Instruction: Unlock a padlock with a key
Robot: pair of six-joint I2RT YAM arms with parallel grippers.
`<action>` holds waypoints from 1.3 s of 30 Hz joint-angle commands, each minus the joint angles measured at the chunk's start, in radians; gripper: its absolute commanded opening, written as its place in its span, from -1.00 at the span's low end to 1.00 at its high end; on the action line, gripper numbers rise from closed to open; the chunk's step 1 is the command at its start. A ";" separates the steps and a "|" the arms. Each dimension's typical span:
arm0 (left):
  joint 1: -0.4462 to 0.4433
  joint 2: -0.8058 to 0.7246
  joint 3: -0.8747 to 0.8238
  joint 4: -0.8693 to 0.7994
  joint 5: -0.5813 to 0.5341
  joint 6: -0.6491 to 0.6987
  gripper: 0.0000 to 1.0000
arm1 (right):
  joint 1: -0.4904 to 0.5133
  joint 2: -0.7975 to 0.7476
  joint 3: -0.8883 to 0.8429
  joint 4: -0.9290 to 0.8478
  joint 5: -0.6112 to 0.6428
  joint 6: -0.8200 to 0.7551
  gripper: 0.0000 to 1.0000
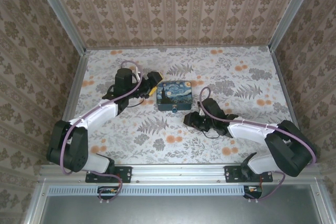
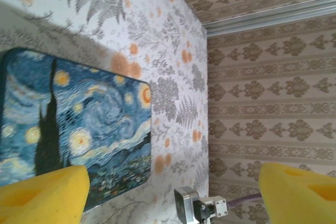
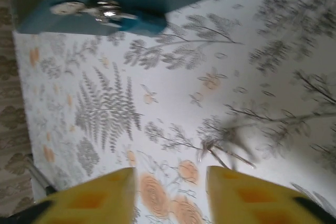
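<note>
The blue swirl-painted tin box [image 1: 175, 95] stands mid-table. On its near face hangs the padlock [image 3: 113, 14], small, shiny and blue, also a dark speck in the top view [image 1: 174, 109]. The key [image 3: 224, 153] is a thin blurred metal sliver lying on the table, just beyond my right gripper's right finger. That right gripper [image 3: 170, 182] is open with nothing between its yellow fingers, and sits just near-right of the box [image 1: 189, 119]. My left gripper [image 2: 168, 187] is open wide at the box's left end [image 1: 153, 84], its fingers apart from the box lid [image 2: 79, 124].
Patterned walls close the table on three sides, and a metal rail [image 1: 178, 171] runs along the near edge. A silver metal part with a purple cable [image 2: 197, 209] shows low in the left wrist view. Flowered table surface [image 1: 247, 77] spreads right of the box.
</note>
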 commanded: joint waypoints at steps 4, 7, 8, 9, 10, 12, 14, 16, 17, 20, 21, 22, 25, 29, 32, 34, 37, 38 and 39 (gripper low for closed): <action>0.001 -0.016 -0.012 -0.059 -0.016 0.070 0.76 | 0.005 -0.082 0.082 -0.229 0.154 -0.137 0.26; 0.003 -0.022 -0.009 -0.078 -0.020 0.088 0.79 | 0.005 -0.093 0.125 -0.307 0.182 -0.188 0.26; 0.003 -0.024 -0.009 -0.080 -0.021 0.093 0.81 | 0.005 -0.093 0.133 -0.319 0.183 -0.200 0.24; 0.003 -0.026 -0.007 -0.086 -0.021 0.097 0.82 | 0.005 -0.090 0.143 -0.329 0.177 -0.209 0.18; 0.004 -0.025 -0.006 -0.092 -0.022 0.102 0.83 | 0.005 -0.083 0.153 -0.344 0.174 -0.218 0.11; 0.008 -0.027 -0.006 -0.098 -0.022 0.108 0.86 | 0.006 -0.061 0.182 -0.374 0.154 -0.247 0.08; 0.011 -0.028 -0.004 -0.105 -0.021 0.114 0.88 | 0.008 -0.036 0.213 -0.417 0.135 -0.286 0.06; 0.016 -0.031 -0.006 -0.112 -0.021 0.119 0.90 | 0.013 -0.009 0.241 -0.464 0.115 -0.333 0.03; 0.018 -0.033 -0.006 -0.115 -0.022 0.121 0.91 | 0.021 0.001 0.250 -0.477 0.109 -0.355 0.01; 0.026 -0.037 -0.004 -0.122 -0.017 0.127 0.92 | 0.048 0.040 0.279 -0.531 0.109 -0.411 -0.04; 0.029 -0.037 -0.005 -0.123 -0.016 0.128 0.92 | 0.059 0.063 0.292 -0.554 0.116 -0.424 -0.06; 0.033 -0.039 -0.006 -0.124 -0.016 0.128 0.92 | 0.070 0.077 0.303 -0.574 0.122 -0.428 -0.08; 0.037 -0.040 -0.006 -0.124 -0.014 0.129 0.93 | 0.097 0.110 0.301 -0.552 0.094 -0.404 -0.13; 0.041 -0.042 -0.007 -0.126 -0.014 0.129 0.93 | 0.119 0.154 0.280 -0.491 0.063 -0.361 -0.20; 0.046 -0.043 -0.007 -0.127 -0.012 0.133 0.94 | 0.121 0.172 0.257 -0.439 0.049 -0.333 -0.23; 0.049 -0.043 -0.006 -0.131 -0.010 0.134 0.94 | 0.123 0.184 0.247 -0.408 0.041 -0.320 -0.24; 0.051 -0.043 -0.006 -0.133 -0.010 0.135 0.94 | 0.123 0.205 0.250 -0.385 0.037 -0.312 -0.26; 0.051 -0.044 -0.006 -0.132 -0.011 0.134 0.94 | 0.123 0.213 0.254 -0.381 0.037 -0.312 -0.27; 0.052 -0.043 -0.007 -0.132 -0.010 0.135 0.94 | 0.123 0.221 0.257 -0.378 0.038 -0.312 -0.27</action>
